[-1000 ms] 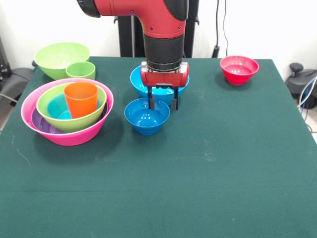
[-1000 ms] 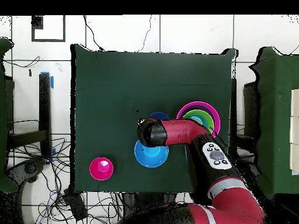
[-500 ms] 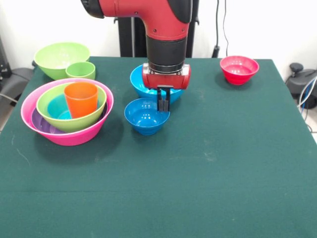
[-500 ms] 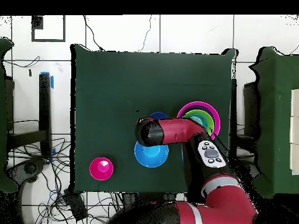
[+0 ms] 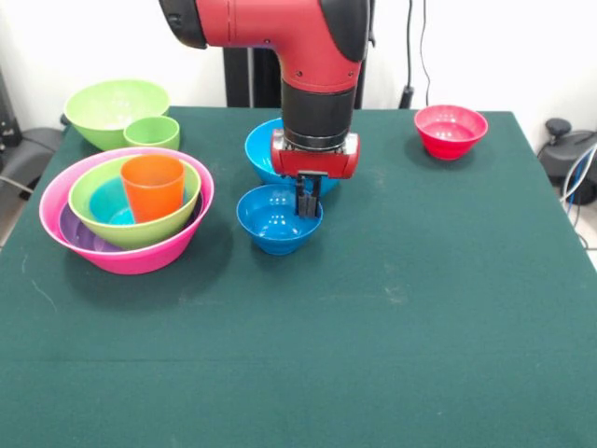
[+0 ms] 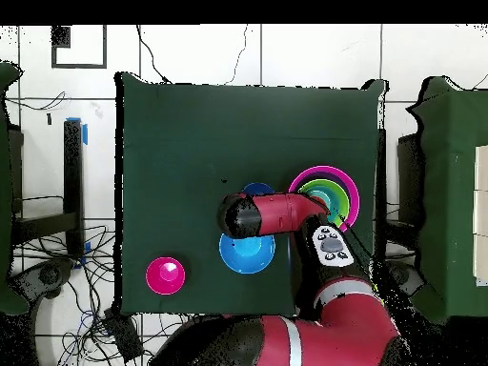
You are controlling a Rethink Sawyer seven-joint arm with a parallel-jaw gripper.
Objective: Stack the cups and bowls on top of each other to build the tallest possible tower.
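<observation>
Small blue bowl (image 5: 278, 217) sits mid-table; gripper (image 5: 307, 200) reaches inside it near its right side, fingers pressed together. Larger blue bowl (image 5: 266, 149) just behind, partly hidden by the arm. Tower (image 5: 126, 210) at left: pink base, orange cup (image 5: 153, 186) in middle. Light green cup (image 5: 152, 133), lime bowl (image 5: 116, 110), red bowl (image 5: 451, 130) at far edge.

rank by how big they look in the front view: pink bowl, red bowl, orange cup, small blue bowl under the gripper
1. pink bowl
2. small blue bowl
3. red bowl, which sits farther from the camera, so its place against the blue is unsure
4. orange cup
</observation>
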